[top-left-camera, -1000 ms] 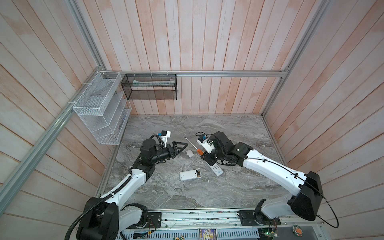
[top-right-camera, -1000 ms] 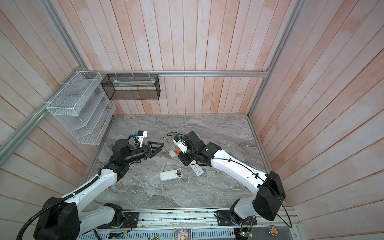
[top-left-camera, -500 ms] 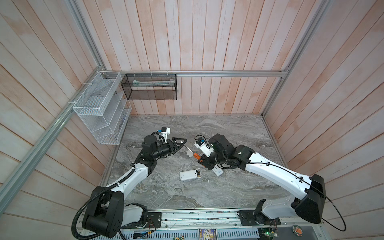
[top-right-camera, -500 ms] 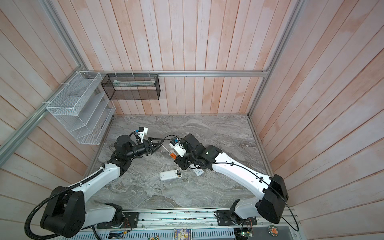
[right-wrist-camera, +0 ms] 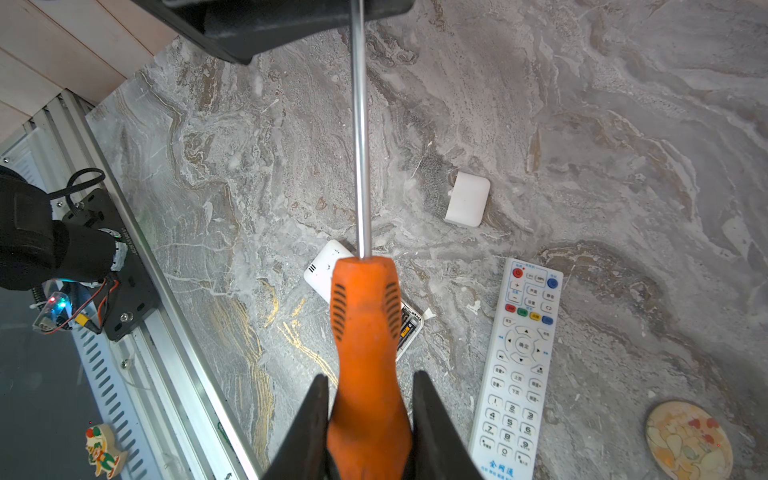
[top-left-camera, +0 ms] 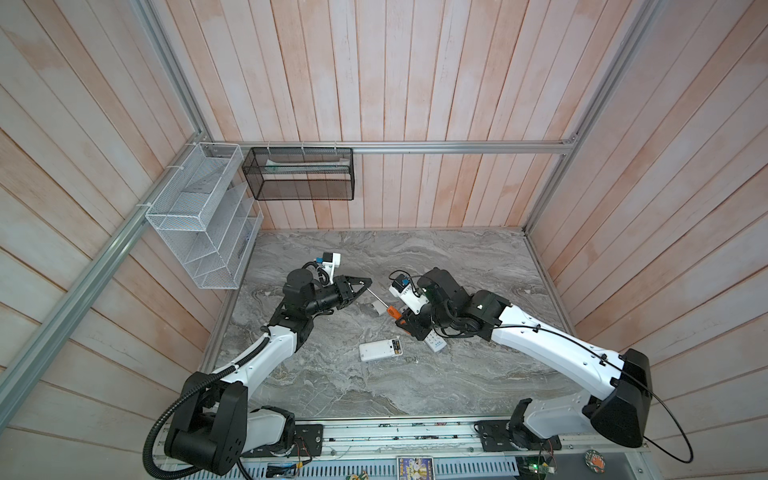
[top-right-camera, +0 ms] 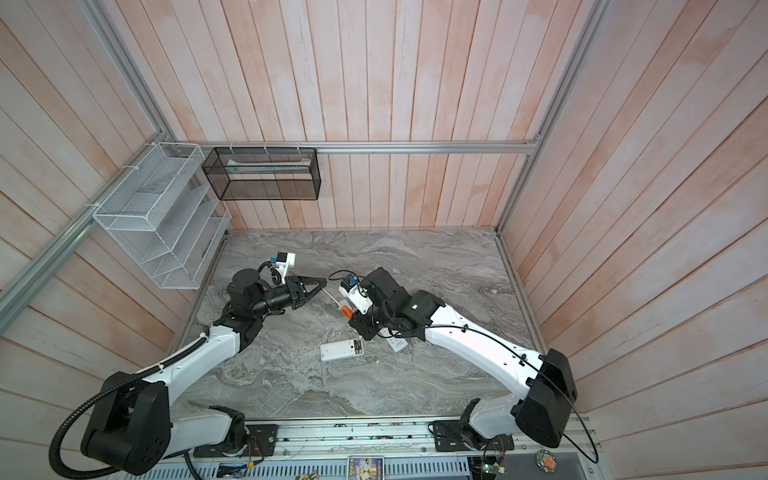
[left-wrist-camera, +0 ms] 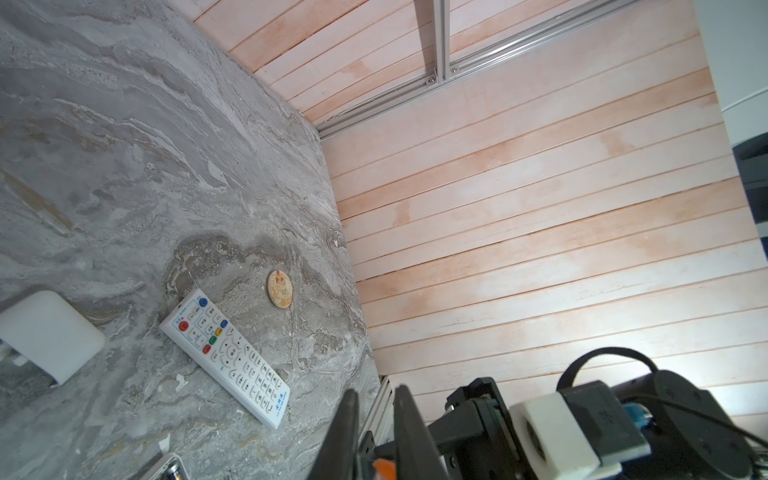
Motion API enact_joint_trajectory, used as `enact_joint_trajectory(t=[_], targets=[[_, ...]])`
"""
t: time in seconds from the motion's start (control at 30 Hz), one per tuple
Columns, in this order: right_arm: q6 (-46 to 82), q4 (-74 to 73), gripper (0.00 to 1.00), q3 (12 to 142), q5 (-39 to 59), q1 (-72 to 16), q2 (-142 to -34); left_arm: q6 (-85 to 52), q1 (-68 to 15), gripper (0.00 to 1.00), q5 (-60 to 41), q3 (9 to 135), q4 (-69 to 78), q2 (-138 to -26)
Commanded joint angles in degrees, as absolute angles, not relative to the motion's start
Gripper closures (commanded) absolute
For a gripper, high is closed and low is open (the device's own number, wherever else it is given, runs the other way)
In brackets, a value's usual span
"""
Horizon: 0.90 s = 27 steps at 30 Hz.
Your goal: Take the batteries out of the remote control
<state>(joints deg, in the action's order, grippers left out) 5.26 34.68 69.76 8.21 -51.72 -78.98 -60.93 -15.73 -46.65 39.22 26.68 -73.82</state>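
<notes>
1. The right gripper (right-wrist-camera: pixel 370 374) clamps the orange plastic handle of a steel-shafted screwdriver (right-wrist-camera: pixel 365 324), close to a white rectangular remote control (top-left-camera: pixel 376 351) lying back-up on the grey marbled tabletop (top-left-camera: pixel 415 395).
2. Slim dark batteries with yellowish marking (top-left-camera: pixel 395 345) sit in that remote's open compartment, at the end nearer the right gripper.
3. The left gripper (top-left-camera: pixel 366 284), beyond the remote, sits at the tip of the screwdriver's shaft with its jaws narrow. Whether they pinch it cannot be told.
4. A white buttoned remote (right-wrist-camera: pixel 515 370) lies just beside the open one, and a small white rounded cover (right-wrist-camera: pixel 467 199) lies apart from it, towards the left gripper.
</notes>
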Motion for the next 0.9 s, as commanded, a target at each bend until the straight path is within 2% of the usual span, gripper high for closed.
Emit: enact_joint_trajectory(t=[0.0, 0.1, 0.17, 0.27, 0.3, 0.37, 0.43, 0.53, 0.63, 0.87], targets=[[6.1, 34.8, 0.85, 71.5, 7.8, -52.1, -78.0, -60.5, -15.5, 0.93, -47.9, 40.6, 28.4, -74.2], [6.2, 34.2, 0.85, 71.4, 7.5, -52.1, -78.1, -60.6, -15.4, 0.98, -47.8, 40.6, 28.4, -74.2], [6.4, 33.4, 0.77, 71.3, 7.1, -52.1, -78.0, -61.1, -15.3, 1.00, -47.7, 40.3, 28.4, -74.1], [7.6, 30.4, 0.57, 70.1, 5.5, -51.9, -76.4, -63.7, -14.7, 1.00, -46.8, 39.1, 30.5, -73.8], [8.9, 29.0, 0.47, 69.6, 5.2, -51.4, -75.4, -65.7, -14.1, 1.00, -46.4, 38.4, 32.1, -73.8], [12.1, 26.3, 0.32, 68.9, 8.1, -48.5, -73.7, -70.2, -13.0, 1.00, -45.4, 37.0, 36.0, -74.1], [18.6, 20.7, 0.18, 66.1, 13.5, -43.6, -71.2, -75.2, -12.2, 1.00, -43.3, 36.0, 40.2, -74.6], [31.2, 6.0, 0.03, 57.2, 26.1, -36.8, -66.9, -81.2, -12.0, 1.00, -38.7, 35.2, 45.3, -75.0], [39.9, -5.9, 0.02, 51.5, 33.3, -33.7, -65.8, -85.5, -12.2, 1.00, -34.1, 34.3, 49.4, -74.9], [46.2, -16.5, 0.02, 48.9, 41.5, -32.9, -68.6, -88.6, -13.0, 1.00, -28.8, 33.8, 49.6, -72.7]])
